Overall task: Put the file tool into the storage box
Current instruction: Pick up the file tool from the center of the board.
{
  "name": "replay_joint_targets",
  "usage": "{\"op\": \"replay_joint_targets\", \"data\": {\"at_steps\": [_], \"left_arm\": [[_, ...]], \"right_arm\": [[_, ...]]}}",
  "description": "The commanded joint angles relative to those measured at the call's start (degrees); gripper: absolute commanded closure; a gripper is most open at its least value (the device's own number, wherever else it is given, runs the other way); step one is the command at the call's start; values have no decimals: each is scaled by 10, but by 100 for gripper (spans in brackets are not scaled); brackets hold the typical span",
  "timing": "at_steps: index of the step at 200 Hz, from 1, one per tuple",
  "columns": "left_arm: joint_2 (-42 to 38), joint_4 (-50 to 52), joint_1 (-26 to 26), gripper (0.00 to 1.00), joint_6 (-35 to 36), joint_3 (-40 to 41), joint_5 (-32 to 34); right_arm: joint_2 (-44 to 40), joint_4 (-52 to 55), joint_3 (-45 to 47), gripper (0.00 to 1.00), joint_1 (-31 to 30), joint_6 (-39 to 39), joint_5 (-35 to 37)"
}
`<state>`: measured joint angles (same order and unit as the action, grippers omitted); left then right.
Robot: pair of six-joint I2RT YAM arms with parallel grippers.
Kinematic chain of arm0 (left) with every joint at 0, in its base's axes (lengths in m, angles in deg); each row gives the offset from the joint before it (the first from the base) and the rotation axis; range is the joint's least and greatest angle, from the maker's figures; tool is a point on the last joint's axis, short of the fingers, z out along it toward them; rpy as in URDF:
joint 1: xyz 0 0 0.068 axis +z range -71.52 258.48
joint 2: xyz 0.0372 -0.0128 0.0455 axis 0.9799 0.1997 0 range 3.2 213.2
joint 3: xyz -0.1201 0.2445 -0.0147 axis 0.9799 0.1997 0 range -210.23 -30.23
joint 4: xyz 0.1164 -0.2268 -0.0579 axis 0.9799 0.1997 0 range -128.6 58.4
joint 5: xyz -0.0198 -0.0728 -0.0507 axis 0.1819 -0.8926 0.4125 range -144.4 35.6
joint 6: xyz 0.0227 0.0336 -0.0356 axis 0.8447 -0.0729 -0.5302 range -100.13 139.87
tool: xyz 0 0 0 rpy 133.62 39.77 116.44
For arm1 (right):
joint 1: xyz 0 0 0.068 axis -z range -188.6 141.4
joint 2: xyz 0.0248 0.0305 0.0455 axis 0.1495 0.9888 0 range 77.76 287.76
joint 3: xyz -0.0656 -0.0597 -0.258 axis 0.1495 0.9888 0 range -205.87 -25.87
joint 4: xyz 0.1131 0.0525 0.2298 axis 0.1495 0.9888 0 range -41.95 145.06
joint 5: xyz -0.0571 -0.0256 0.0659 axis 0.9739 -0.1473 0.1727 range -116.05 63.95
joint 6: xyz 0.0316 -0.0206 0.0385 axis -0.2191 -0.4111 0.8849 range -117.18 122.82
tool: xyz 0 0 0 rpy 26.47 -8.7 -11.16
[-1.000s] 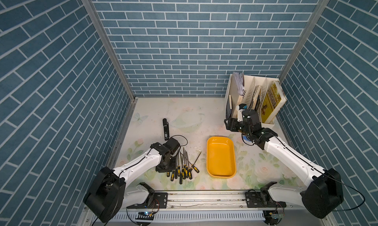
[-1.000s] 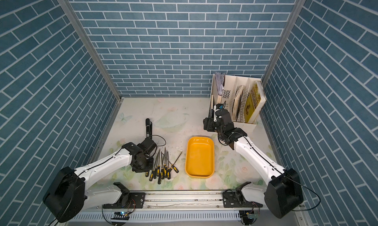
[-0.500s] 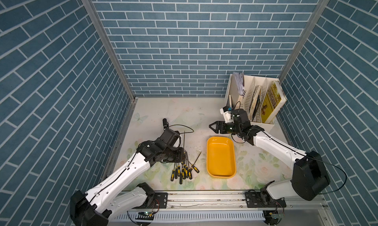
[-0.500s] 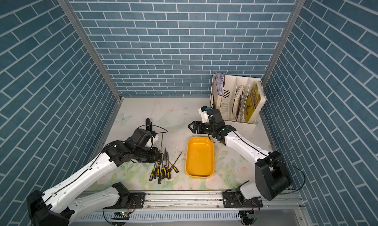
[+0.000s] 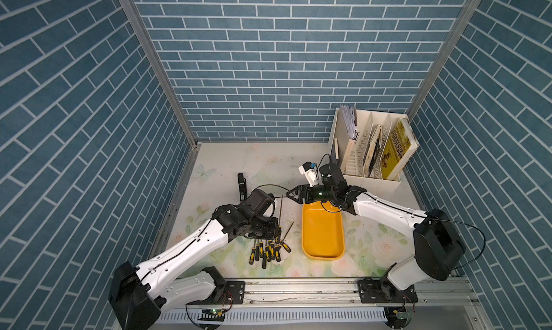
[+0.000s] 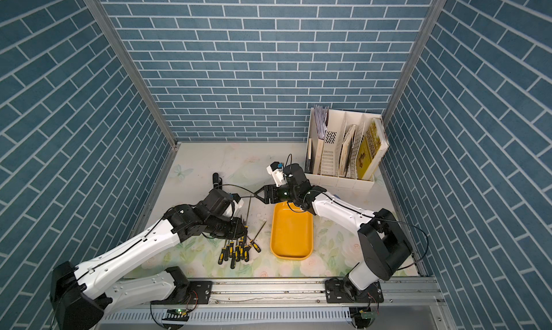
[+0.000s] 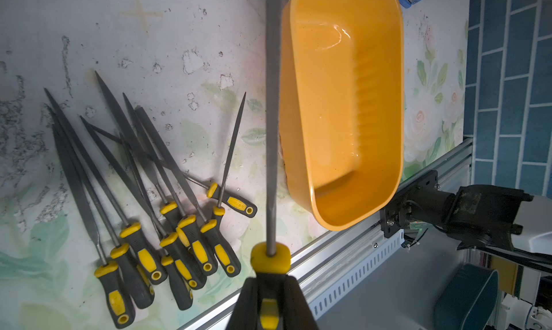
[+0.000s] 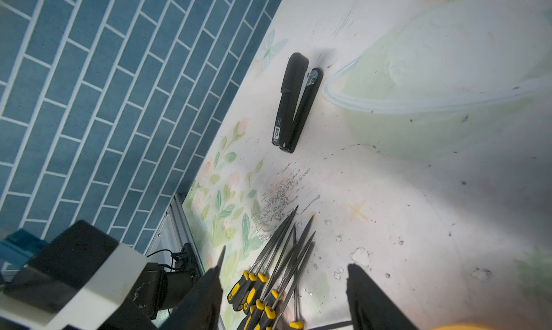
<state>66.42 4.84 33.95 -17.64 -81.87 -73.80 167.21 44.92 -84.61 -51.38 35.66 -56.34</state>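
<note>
Item: file [image 7: 272,119], handle clenched in left end effector [image 7: 269,282]; right end effector [image 8: 285,270] spread, empty. We fear the long shank clipping the storage box [image 7: 398,104] rim and pivoting loose.

I've got the storage box [image 5: 322,233] lying lengthwise in the middle of the bench [image 5: 254,161], the pile of files [image 5: 267,250] just to its left near the front edge, and the stapler [image 5: 242,186] farther back behind that pile, well apart from it. The book rack [image 5: 373,180] stands behind the box in the far right corner. The file tool [image 5: 281,207] in my left claw [image 7: 270,283] hangs between pile and box, and my right claw [image 5: 291,195] hovers by the box's far left corner.
</note>
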Motion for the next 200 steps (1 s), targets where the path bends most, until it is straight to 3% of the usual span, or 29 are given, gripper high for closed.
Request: {"op": "replay_joint_targets", "data": {"at_steps": [1, 46, 65, 131, 138, 144, 153, 157, 160, 200], "left_arm": [[2, -17, -6, 100, -5, 0, -2], [8, -19, -9, 100, -7, 4, -1], [7, -23, -9, 100, -7, 3, -1], [4, -35, -9, 100, -5, 2, -13], [4, -35, -9, 86, -5, 1, -11], [4, -33, -9, 51, -5, -2, -6], [4, -25, -8, 28, -7, -9, 10], [6, -21, -8, 10, -7, -13, 16], [5, -19, -7, 3, -8, -17, 20], [-4, 35, 12, 0, -22, -66, 83]], "right_arm": [[8, -21, -13, 34, -13, 12, -10], [5, -30, -10, 38, -27, 18, -12], [14, -32, -10, 46, -31, 21, -16], [36, -58, -10, 99, -34, 46, -56], [33, -49, -11, 100, -32, 43, -55], [28, -35, -14, 100, -30, 37, -53], [21, 1, -23, 100, -23, 22, -43], [18, 20, -27, 100, -18, 14, -36], [14, 33, -30, 100, -14, 8, -33], [-22, 210, -56, 100, 71, -73, 24]]}}
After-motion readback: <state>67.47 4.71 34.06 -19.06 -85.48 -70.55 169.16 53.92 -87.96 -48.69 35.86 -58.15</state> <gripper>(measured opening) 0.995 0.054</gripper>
